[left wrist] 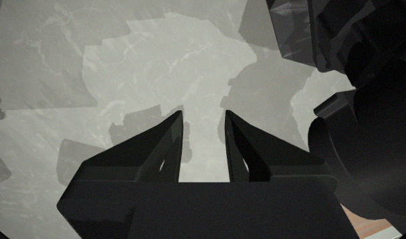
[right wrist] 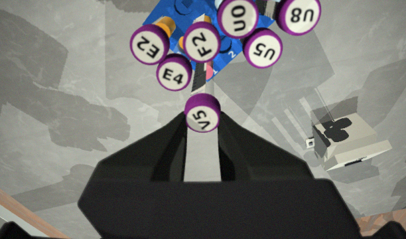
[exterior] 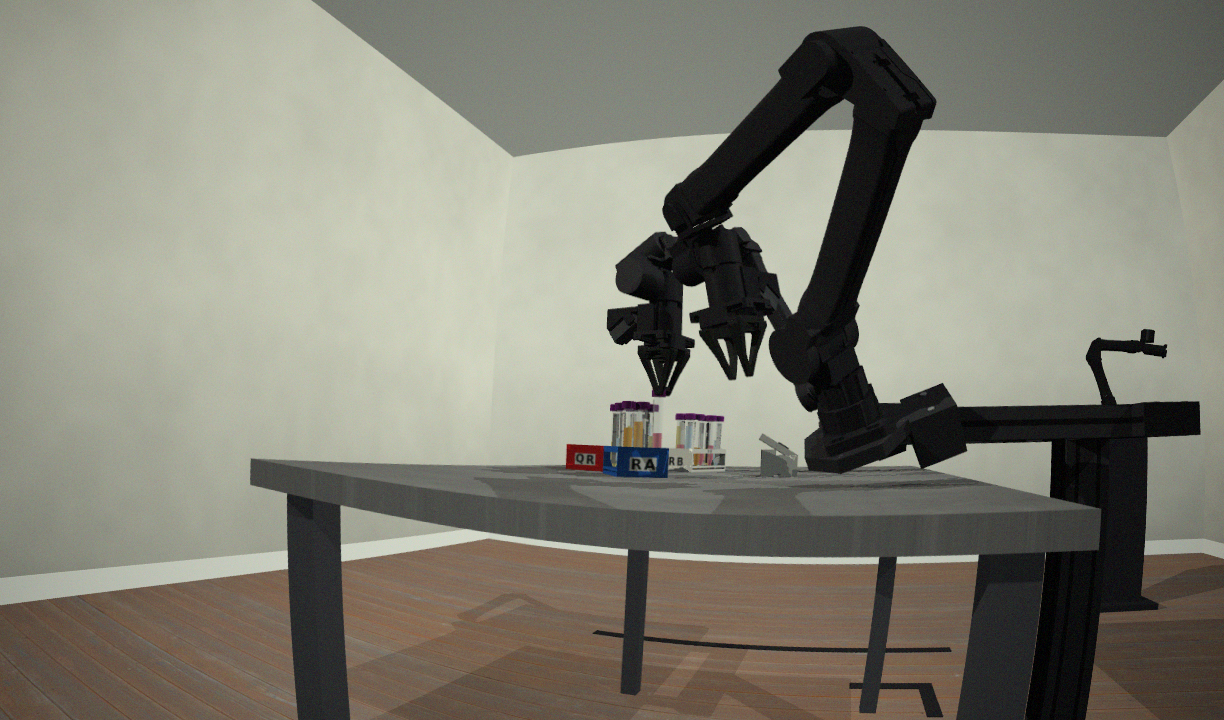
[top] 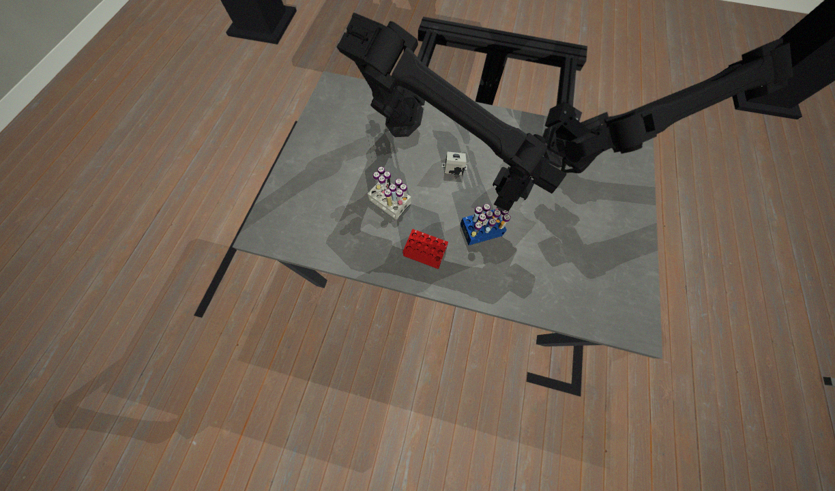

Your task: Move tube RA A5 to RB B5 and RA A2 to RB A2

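The blue rack RA (top: 478, 236) (exterior: 643, 463) (right wrist: 163, 16) stands on the table and holds several purple-capped tubes. My right gripper (top: 505, 204) (exterior: 659, 385) (right wrist: 202, 119) is straight above its corner. It is shut on the tube capped V5 (right wrist: 202, 113) (exterior: 659, 392). That cap stands a little higher than the other caps, and the tube's pink lower part reaches down at the rack's corner by the mark 1. The white rack RB (top: 391, 206) (exterior: 679, 461) with several tubes stands apart. My left gripper (left wrist: 203, 118) (exterior: 740, 368) hangs partly open and empty beside the right one, over bare table.
A red rack (top: 425, 247) (exterior: 584, 457) with empty wells stands between the two racks, nearer the table edge. The pale DONE button box (top: 455, 164) (exterior: 777, 458) (right wrist: 352, 143) sits behind them. The two arms cross close together above RA.
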Available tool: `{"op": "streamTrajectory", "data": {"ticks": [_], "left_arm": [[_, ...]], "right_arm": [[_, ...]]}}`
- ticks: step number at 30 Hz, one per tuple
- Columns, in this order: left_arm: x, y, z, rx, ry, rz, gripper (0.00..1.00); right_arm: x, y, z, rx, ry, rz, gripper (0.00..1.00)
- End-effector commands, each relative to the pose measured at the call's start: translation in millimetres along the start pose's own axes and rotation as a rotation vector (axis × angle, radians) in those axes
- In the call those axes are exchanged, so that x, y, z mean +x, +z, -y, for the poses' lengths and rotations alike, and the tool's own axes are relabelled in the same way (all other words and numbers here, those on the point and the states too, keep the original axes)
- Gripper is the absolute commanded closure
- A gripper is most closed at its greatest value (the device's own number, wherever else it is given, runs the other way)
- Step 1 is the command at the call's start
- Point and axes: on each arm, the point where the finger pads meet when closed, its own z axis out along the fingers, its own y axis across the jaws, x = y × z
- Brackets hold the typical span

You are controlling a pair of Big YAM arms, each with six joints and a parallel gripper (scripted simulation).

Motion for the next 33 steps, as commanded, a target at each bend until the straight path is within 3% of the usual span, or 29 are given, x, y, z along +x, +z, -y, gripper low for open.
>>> {"op": "streamTrajectory", "data": {"ticks": [1,33], "left_arm": [[1,-10,-8,-0.024,-0.009,0.009,0.70],[1,-10,-8,-0.024,-0.009,0.009,0.70]], "right_arm": [[3,7,3,0.011,-0.003,-0.001,1.00],[0,28,4,0.021,-0.006,-0.005,1.00]]}}
